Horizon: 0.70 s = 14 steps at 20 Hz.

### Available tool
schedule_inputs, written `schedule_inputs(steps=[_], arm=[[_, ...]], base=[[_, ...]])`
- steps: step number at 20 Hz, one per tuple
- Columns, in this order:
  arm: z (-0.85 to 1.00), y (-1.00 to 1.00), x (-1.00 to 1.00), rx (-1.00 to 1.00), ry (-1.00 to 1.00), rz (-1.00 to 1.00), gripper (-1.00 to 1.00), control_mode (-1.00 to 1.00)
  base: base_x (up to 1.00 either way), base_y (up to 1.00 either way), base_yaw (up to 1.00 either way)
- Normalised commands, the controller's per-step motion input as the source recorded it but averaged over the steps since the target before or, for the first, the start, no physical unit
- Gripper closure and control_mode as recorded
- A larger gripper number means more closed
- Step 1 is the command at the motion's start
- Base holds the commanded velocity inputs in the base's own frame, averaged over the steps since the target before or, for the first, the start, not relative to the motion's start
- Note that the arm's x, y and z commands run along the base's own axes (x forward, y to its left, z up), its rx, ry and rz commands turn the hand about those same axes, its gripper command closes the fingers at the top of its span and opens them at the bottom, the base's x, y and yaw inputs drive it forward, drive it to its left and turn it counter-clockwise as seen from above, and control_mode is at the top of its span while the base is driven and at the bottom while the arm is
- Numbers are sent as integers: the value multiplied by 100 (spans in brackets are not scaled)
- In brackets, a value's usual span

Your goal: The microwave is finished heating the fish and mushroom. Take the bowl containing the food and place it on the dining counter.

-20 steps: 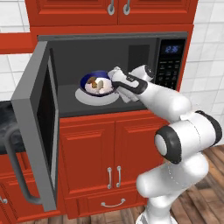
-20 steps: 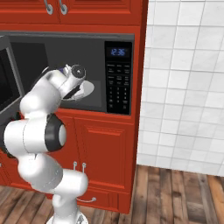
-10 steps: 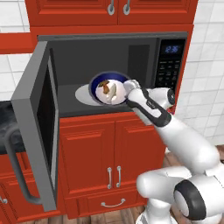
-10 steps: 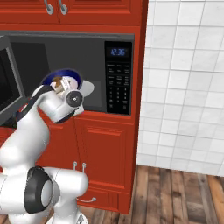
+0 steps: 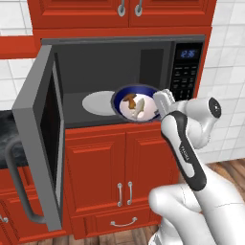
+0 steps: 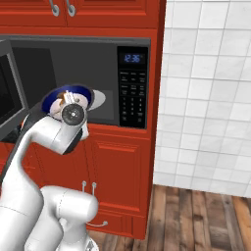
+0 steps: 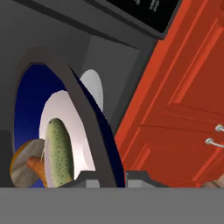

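The microwave (image 5: pixel 186 72) stands with its door (image 5: pixel 38 139) swung open to the left. My gripper (image 5: pixel 159 103) is shut on the right rim of the dark blue bowl (image 5: pixel 136 103), which hangs tilted at the cavity's front edge. In the bowl's white inside lie the pale fish (image 5: pixel 139 108) and the brown mushroom (image 5: pixel 129 101). The hand view shows the bowl (image 7: pixel 54 107) up close with the fish (image 7: pixel 59 151) and mushroom (image 7: pixel 24 166), and the gripper (image 7: pixel 107 176) clamped on its rim. From the right, the bowl (image 6: pixel 68 94) sits behind my wrist. The dining counter is out of view.
The white turntable plate (image 5: pixel 97 103) lies bare in the cavity, left of the bowl. Red cabinets (image 5: pixel 124 186) sit below the microwave and above it. A black counter (image 5: pixel 5 131) lies behind the door. A white tiled wall (image 6: pixel 206 98) and wooden floor (image 6: pixel 196 215) are to the right.
The arm has drawn the bowl off the turntable plate, rightward and out to the front of the cavity. The bowl now tilts more toward the room.
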Motion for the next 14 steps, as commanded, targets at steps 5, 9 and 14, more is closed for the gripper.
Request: schedule_inputs(steps=[5, 9, 14], arm=[[47, -26, -69, 0, 38, 0, 100, -100], [0, -4, -8, 0, 0, 0, 100, -100], [0, 0, 0, 0, 0, 0, 100, -100]], base=[[0, 0, 0], [0, 0, 0], [0, 0, 0]])
